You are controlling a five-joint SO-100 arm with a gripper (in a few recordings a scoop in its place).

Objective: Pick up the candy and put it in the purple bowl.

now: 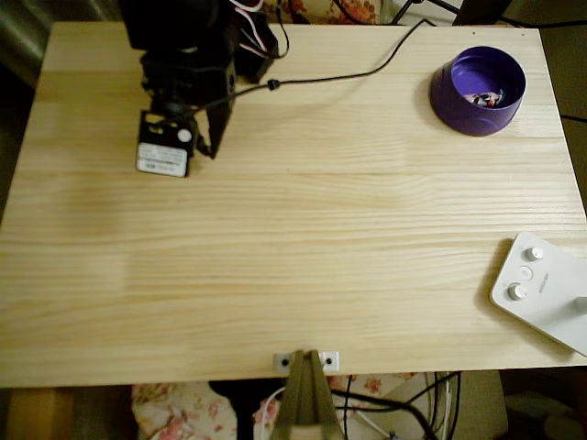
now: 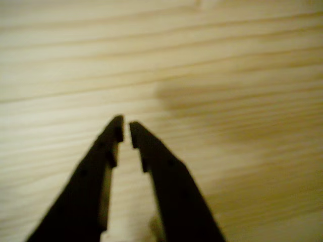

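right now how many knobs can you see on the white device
3: on the white device at the table's right edge in the overhead view, one near its top, one at its lower left, one at the frame's edge. More may be cut off.

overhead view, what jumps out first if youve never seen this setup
The purple bowl at the table's top right stands out, with the candy lying inside it. At top left is the black arm, its gripper over bare wood. A white device with knobs sits at the right edge.
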